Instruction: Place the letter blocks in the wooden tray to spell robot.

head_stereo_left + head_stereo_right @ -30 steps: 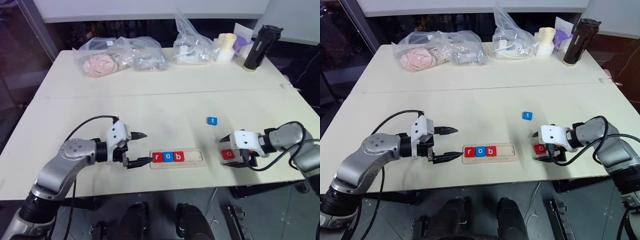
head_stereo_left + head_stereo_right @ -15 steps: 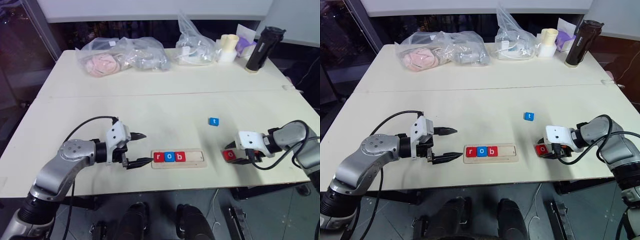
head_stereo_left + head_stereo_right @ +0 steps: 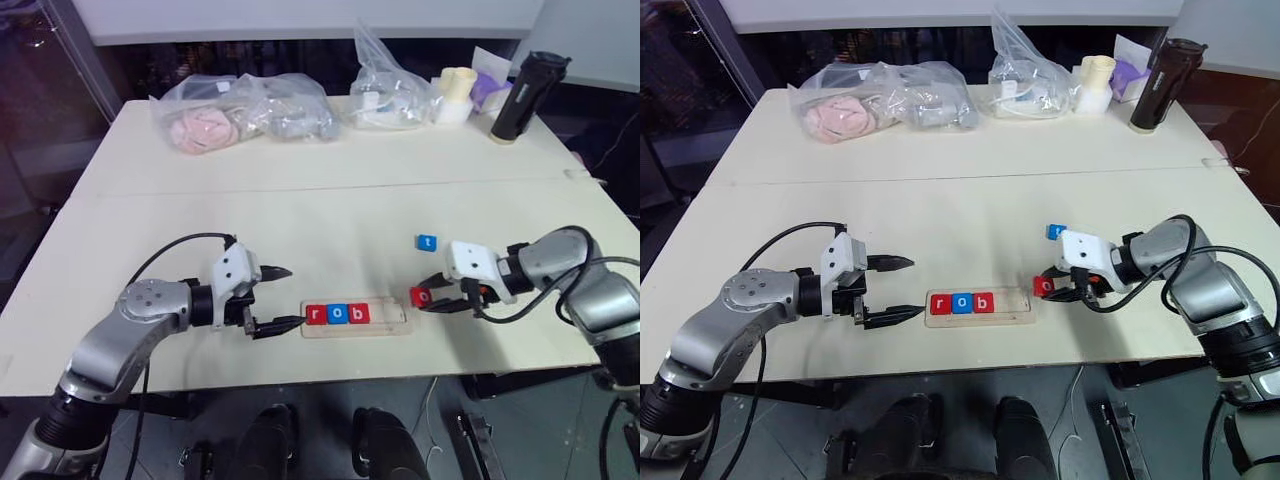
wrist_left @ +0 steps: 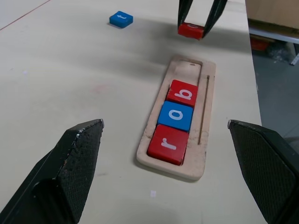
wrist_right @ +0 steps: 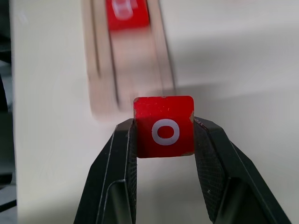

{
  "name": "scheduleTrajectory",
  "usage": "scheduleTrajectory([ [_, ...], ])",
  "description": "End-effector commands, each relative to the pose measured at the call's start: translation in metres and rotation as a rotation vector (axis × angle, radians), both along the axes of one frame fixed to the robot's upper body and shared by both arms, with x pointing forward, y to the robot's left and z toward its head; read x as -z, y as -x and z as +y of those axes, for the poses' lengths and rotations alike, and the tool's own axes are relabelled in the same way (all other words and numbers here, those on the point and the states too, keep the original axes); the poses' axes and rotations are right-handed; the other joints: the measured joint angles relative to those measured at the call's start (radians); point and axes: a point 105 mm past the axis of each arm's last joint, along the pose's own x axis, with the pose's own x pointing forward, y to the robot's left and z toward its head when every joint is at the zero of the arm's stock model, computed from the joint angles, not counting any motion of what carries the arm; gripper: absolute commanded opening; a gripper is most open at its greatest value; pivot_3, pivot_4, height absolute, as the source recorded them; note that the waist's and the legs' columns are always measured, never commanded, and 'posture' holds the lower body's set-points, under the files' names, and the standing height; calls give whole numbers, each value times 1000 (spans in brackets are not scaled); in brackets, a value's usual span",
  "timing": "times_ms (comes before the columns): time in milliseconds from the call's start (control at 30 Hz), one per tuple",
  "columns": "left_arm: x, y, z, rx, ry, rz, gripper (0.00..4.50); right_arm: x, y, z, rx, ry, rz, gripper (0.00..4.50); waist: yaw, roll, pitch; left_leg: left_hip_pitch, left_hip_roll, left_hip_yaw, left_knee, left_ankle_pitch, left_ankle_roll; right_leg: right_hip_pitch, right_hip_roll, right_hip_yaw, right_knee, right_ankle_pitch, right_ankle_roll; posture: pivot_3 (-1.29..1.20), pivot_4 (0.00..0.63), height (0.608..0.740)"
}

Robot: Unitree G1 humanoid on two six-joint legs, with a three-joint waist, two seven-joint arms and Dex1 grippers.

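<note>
Even overhead light, soft shadows

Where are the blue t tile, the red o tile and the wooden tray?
blue t tile (image 3: pixel 427 242), left eye view, its top face.
red o tile (image 5: pixel 164 127), right wrist view, its lettered face.
wooden tray (image 4: pixel 204 86), left wrist view, its bare rim.

The pale bench (image 3: pixel 330 205) carries the wooden tray (image 3: pixel 395 322) near its front edge and a blue t block (image 3: pixel 427 242) further back. Along the far edge lie plastic bags (image 3: pixel 240 108), cream rolls (image 3: pixel 452 92) and a black bottle (image 3: pixel 525 95).
</note>
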Motion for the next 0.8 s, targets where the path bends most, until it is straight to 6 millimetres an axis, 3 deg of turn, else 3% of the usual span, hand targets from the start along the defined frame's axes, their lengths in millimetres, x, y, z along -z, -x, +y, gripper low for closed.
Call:
scheduleTrajectory([
  [33,-8,2,0,5,13,-41,4500,4,3,10,-11,5,-5,1116,-1,0,0,0,0,0,0,0,-1,0,0,0,-1,0,0,0,150,738],
  [400,-7,6,1,4,16,-35,4500,13,-2,36,-18,-30,-13,1116,-3,0,0,0,0,1,0,0,0,-1,0,0,0,0,0,0,150,738],
  [800,-7,7,-1,4,30,-33,4500,18,2,45,-37,-20,-9,1116,-3,0,0,0,0,1,0,0,0,0,0,0,0,0,0,0,150,738],
])
